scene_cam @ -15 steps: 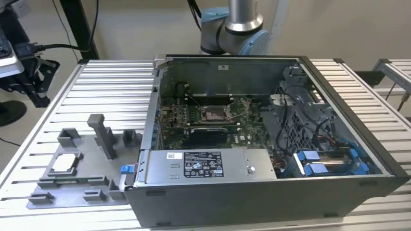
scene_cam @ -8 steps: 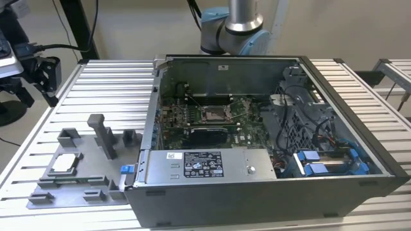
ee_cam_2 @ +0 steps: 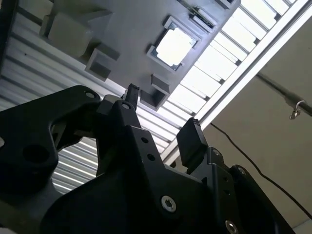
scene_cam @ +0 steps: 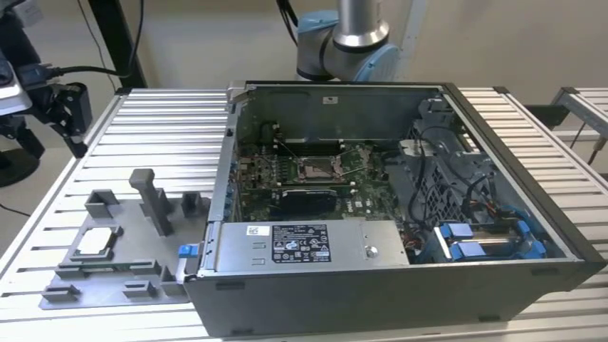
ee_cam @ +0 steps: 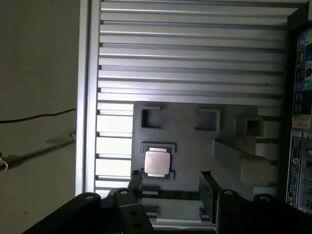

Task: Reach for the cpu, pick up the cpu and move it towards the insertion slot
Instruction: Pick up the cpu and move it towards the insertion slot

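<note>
First wrist view: cpu (ee_cam: 157, 163) beyond hand (ee_cam: 170, 176)

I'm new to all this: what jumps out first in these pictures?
The open computer case on the slatted table dominates the exterior view, its insertion slot gleaming on the green board. On the exterior view's left, the pale cpu sits in a grey fixture plate. In the first wrist view the black gripper hangs open near that cpu, holding nothing.

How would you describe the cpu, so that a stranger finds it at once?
Start at the open computer case. On the exterior view's left lies a grey fixture plate. The cpu is the only pale silvery square among its grey blocks.
</note>
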